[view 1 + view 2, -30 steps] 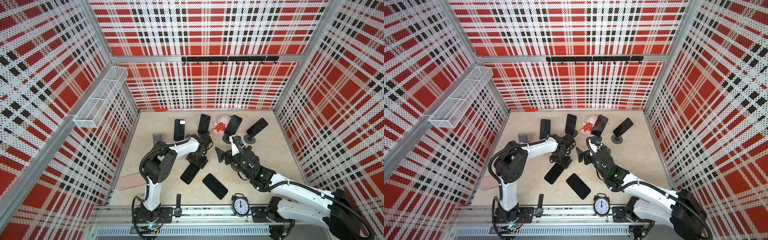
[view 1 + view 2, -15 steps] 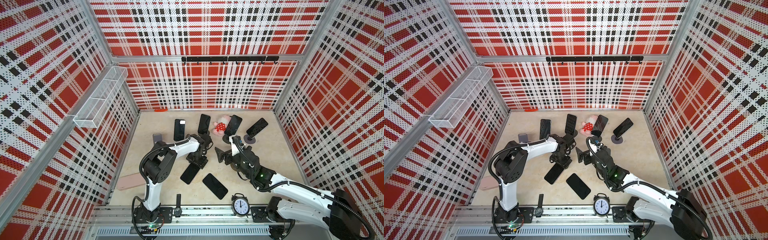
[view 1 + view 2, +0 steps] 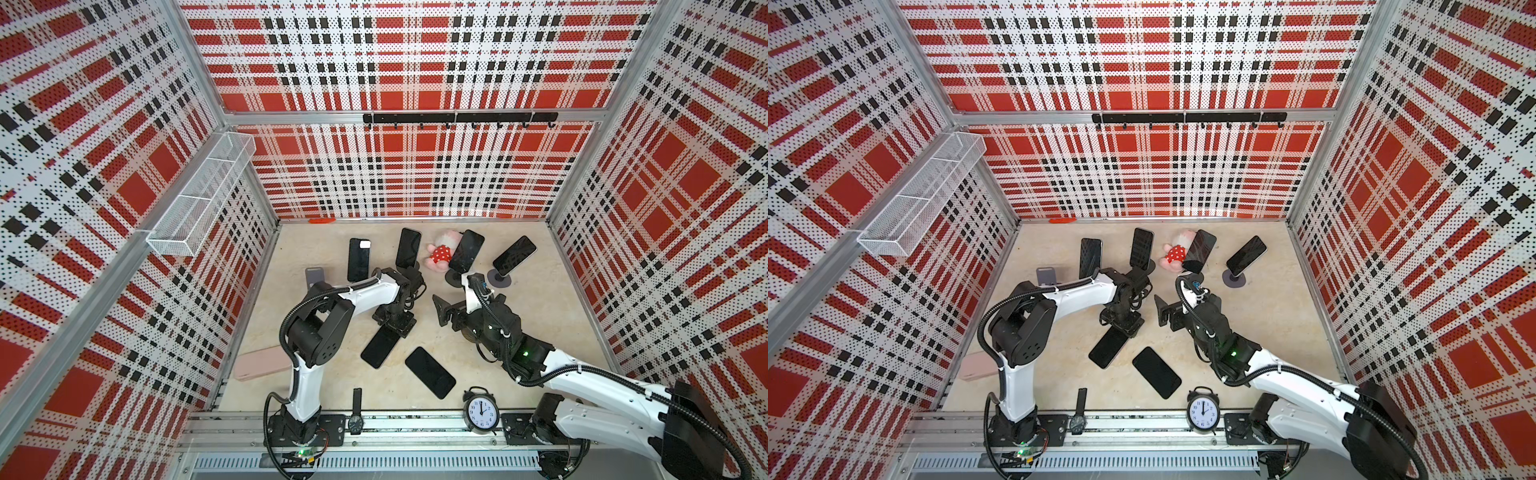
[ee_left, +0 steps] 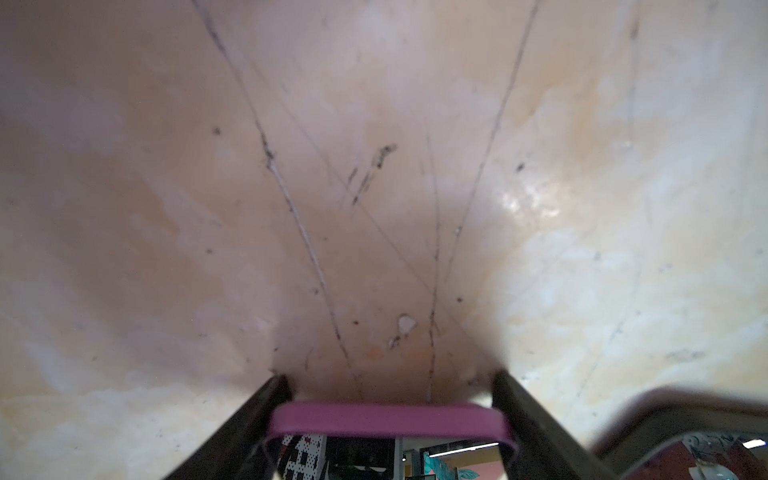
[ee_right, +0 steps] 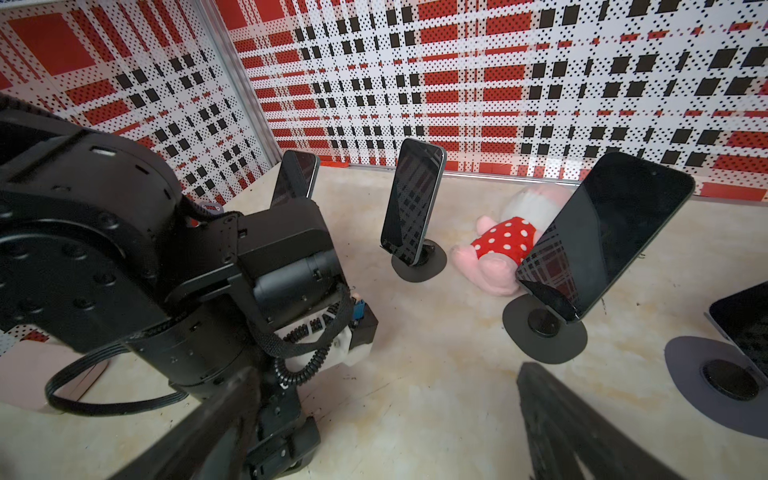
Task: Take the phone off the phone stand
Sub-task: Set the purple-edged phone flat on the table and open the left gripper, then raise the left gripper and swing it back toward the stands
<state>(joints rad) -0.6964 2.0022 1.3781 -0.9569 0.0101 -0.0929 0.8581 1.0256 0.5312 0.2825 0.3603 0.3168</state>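
Left hand [image 4: 389, 376] points down at the counter [image 4: 415, 124], mid-cell; its dark fingers [image 4: 251, 415] sit against either side of the magenta-cased phone [image 4: 386, 419], closed across the width of its end. In both top views that phone is off any stand, screen up, running from the hand toward the front rail; whether it is flat or lifted at the gripped end, cannot tell. Second dark phone [image 3: 430, 372] lies flat near it on the right-arm side, with a gap between them. Right hand [image 5: 388, 370] hovers well above bare counter right of centre, fingers spread wide, nothing between them, facing the back row. Back row in a top view, left to right: first back phone [image 3: 358, 259], second back phone [image 3: 408, 248], third back phone [image 3: 466, 251], fourth back phone [image 3: 514, 255], all propped up with dark screens facing forward. Third rests on a black disc base [image 5: 544, 332], fourth on a grey disc base [image 3: 499, 279]. Plush toy [image 3: 441, 251] in a red spotted dress lies between second and third, partly behind the third. Grey stand [image 3: 314, 276] sits near the left wall, just beside the first back phone. Pink slab [image 3: 261, 363], phone or case unclear, lies flat at the counter's left edge. Alarm clock [image 3: 481, 411] and wristwatch [image 3: 356, 417] sit at the front rail, well apart
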